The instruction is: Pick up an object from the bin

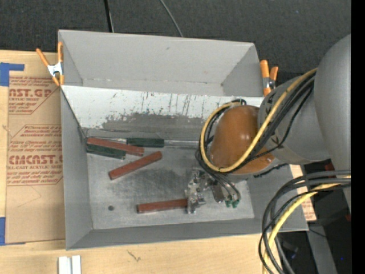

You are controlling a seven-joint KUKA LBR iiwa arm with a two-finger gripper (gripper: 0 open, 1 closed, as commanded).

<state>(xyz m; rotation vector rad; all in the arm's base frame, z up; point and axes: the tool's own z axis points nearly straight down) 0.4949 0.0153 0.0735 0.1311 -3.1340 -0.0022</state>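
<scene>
Reddish-brown stick (161, 206), the long flat one nearest the front wall of the grey metal bin (159, 61), is the thing your gripper (194, 200) stands at. It lies flat on the bin floor, almost parallel to the front wall, and its right end runs in under the gripper's metal tip. You cannot tell from this view how far the gripper is open, or whether it has hold of the stick at all; the tip and the stick's end meet in one dark cluster.

Above the tip you see the arm's rounded orange-brown cover (239, 136), with yellow and black cables (206, 147) looped round its left side.

Further back on the floor, well apart from the gripper, you have four more sticks. A second reddish-brown stick (135, 165) lies on a slant. Behind it, near the foot of the back wall, lie a third reddish-brown stick (114, 148) and two dark green sticks (146, 142), close together.
</scene>
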